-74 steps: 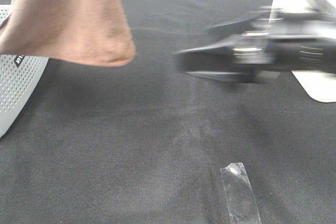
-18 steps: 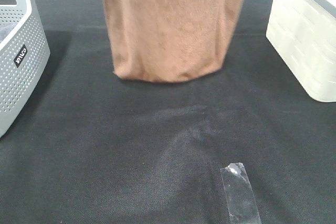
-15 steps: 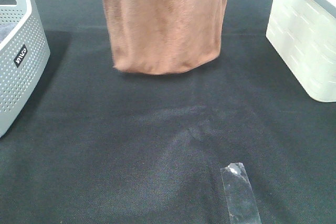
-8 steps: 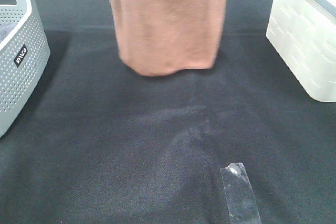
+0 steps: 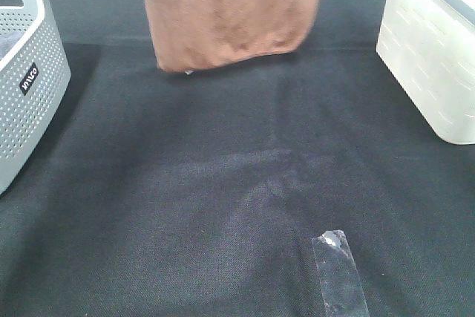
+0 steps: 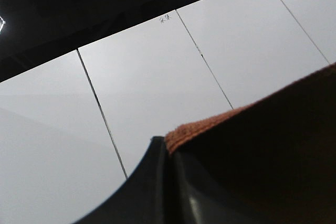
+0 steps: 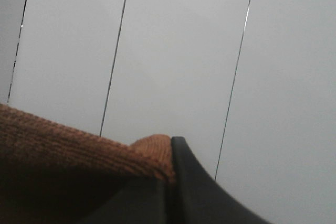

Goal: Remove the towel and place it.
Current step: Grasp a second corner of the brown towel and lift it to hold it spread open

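Since both arms pinch the top edge, the towel [image 5: 226, 12] hangs in the air as a flat sheet, off to the side of the grey basket [image 5: 30, 72] and clear of it, no contact. Its lower hem floats above the tabletop [image 5: 223, 206], not touching, at about the height of the basket's rim as seen from the high camera. The hem is tilted, with the corner nearer the basket lower. There's a small pale speck at that corner, maybe a tag, too small to tell.

Left gripper [image 6: 167, 156]: jaws pressed together on the stitched edge, cloth poking out at the tips. Right gripper [image 7: 169, 177]: same, jaws clamped on the edge at the corner farther from the basket. Neither gripper shows in the high view, as the top of the towel runs out of frame. Both wrist cameras look at pale wall panels.

A two-corner hold keeps the cloth spread so it can be laid flat rather than bunched.

Other stuff: a white bin [image 5: 430, 64] on the far side of the towel from the basket, and a clear tape strip [image 5: 338, 272] well apart from the basket, flat on the cloth.

My read: removal looks done and the carry is in progress, with placing not yet done. Target spot unclear. The open tabletop past the basket seems likely; lowering evenly should avoid a fold.
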Controlling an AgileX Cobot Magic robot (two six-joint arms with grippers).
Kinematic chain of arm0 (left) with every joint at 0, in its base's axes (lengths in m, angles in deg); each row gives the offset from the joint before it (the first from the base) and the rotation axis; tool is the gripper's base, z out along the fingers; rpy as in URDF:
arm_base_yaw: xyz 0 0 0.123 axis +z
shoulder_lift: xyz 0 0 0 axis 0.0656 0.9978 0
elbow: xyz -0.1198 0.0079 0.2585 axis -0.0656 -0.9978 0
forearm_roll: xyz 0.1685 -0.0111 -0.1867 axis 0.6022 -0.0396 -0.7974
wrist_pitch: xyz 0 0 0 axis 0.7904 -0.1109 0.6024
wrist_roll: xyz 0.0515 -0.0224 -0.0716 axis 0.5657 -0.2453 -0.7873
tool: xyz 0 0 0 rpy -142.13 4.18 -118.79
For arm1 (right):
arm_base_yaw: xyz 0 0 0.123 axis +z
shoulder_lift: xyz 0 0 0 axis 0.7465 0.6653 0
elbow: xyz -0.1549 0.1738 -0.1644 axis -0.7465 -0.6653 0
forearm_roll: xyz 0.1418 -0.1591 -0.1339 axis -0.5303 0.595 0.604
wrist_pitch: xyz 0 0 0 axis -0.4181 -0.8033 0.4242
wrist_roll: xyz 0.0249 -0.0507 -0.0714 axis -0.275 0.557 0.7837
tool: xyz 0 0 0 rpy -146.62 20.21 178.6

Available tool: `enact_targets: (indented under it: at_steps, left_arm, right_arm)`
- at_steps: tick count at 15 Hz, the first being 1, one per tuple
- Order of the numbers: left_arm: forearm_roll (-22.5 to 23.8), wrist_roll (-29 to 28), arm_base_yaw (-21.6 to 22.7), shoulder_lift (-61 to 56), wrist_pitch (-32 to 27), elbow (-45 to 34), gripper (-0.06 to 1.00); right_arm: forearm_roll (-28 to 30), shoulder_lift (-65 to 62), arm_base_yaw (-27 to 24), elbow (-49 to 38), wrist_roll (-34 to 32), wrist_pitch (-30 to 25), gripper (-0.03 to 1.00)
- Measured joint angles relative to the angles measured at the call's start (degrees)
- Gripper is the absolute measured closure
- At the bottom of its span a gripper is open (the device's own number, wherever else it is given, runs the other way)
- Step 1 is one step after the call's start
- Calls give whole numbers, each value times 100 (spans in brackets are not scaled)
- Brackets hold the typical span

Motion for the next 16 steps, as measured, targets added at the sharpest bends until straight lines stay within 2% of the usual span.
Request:
enact_targets:
  at_steps: [1,3,5,6,7,9,11,14,16]
  left_arm:
    - [0,0,0,172,-218,344,94]
    - [0,-6,0,246,-653,516,94]
    - [0,-6,0,246,-1524,561,94]
    - [0,-6,6,246,-2177,561,94]
    - [-23,-6,6,246,-3071,561,94]
    - [-195,-6,6,246,-4864,561,94]
    - [-252,-6,6,246,-6337,561,94]
    - [-292,-11,6,246,-7758,561,94]
    - [-304,-143,-17,246,-8417,561,94]
  right_arm:
    - [-11,0,-11,0,0,0,97]
    - [-11,0,-11,0,0,-97,97]
    - [-11,11,-11,0,0,-619,97]
    - [-29,17,-11,0,0,-1020,97]
    - [-172,17,-11,0,0,-1576,97]
    - [-556,11,-11,0,29,-2825,97]
    - [-945,11,-11,0,252,-3959,97]
    - [-1261,6,-11,0,647,-5271,97]
    - [-1387,0,-6,0,808,-5724,97]
